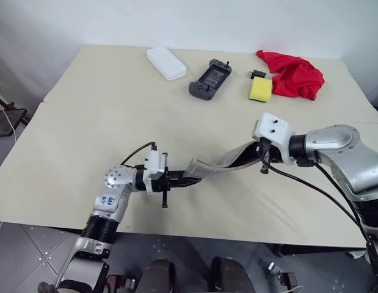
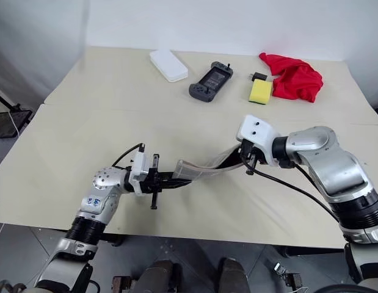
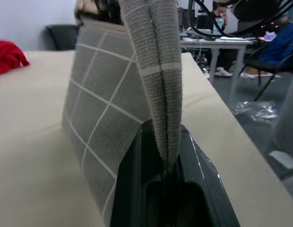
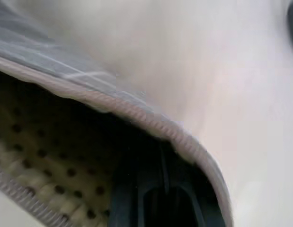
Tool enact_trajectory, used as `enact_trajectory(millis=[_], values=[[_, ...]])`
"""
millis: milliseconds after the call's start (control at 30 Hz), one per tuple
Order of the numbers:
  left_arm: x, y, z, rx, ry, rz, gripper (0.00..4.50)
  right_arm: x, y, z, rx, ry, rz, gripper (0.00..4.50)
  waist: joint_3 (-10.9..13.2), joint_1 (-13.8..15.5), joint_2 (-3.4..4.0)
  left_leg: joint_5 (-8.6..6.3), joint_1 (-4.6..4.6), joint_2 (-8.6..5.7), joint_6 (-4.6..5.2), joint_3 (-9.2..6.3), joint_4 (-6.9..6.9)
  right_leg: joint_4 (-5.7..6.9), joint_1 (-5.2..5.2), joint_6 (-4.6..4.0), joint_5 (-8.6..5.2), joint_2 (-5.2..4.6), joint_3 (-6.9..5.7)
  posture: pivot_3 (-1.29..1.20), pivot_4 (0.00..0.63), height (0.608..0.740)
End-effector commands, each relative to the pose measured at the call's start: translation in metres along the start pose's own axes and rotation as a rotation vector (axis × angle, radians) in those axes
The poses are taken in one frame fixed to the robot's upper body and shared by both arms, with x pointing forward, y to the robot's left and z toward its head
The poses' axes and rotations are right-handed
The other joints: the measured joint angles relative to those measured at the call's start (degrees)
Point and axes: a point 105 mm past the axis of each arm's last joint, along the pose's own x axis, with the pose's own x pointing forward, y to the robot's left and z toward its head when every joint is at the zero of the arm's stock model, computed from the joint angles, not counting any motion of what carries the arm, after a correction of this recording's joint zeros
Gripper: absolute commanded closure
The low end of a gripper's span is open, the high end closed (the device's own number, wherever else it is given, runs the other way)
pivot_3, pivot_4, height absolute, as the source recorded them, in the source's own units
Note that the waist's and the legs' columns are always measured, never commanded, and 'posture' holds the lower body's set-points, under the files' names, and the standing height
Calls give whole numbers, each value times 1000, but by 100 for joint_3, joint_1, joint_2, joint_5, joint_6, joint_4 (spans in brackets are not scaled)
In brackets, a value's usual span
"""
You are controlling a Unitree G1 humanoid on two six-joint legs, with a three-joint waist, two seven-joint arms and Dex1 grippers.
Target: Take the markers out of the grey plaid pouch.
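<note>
The grey plaid pouch [image 3: 108,118] is coarse woven cloth with a dotted fabric lining [image 4: 37,156]; the desk [image 1: 85,122] looks matt and smooth, the white box [image 1: 166,63] smooth plastic, the red cloth [image 1: 295,76] soft and crumpled

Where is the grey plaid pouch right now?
In the left eye view the grey plaid pouch is stretched between the left tool and the right tool, near the table's front edge.

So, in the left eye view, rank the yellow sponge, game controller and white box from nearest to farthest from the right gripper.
From the right gripper:
1. Yellow sponge, straight beyond it, beside the red cloth.
2. Game controller, farther left.
3. White box, far-left, near the table's back edge.
</note>
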Motion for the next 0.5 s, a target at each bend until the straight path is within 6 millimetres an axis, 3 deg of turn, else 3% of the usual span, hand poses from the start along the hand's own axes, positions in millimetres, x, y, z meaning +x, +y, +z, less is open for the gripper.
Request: enact_trajectory(millis=[33, 200, 367, 500], values=[[-6, 12, 9, 25, -32, 60, 4500, 4, 11, 10, -94, 1, 48, 3944, 0, 18, 0, 0, 0, 0, 0, 0, 0, 0, 0, 0, 0, 0, 0, 0, 150, 740], [-15, 32, 10, 55, -29, 181, 4500, 26, 30, 18, -205, -10, 128, 2280, 0, 4, 0, 0, 1, -7, 0, 1, 2, 2, 1, 1, 0, 0, 0, 0, 150, 740], [-18, 33, 7, 50, -31, 206, 4500, 40, 24, 19, -270, 19, 118, 676, 0, -20, 0, 0, 1, -7, 0, 1, 1, 2, 0, 0, 0, 3, -1, 0, 150, 740], [-18, 31, 2, 38, -27, 214, 4500, 65, 7, 28, -324, 55, 64, 676, 0, -100, 0, 0, 3, -7, 0, 2, 2, 5, 1, 0, 0, 3, 0, 0, 150, 740]])
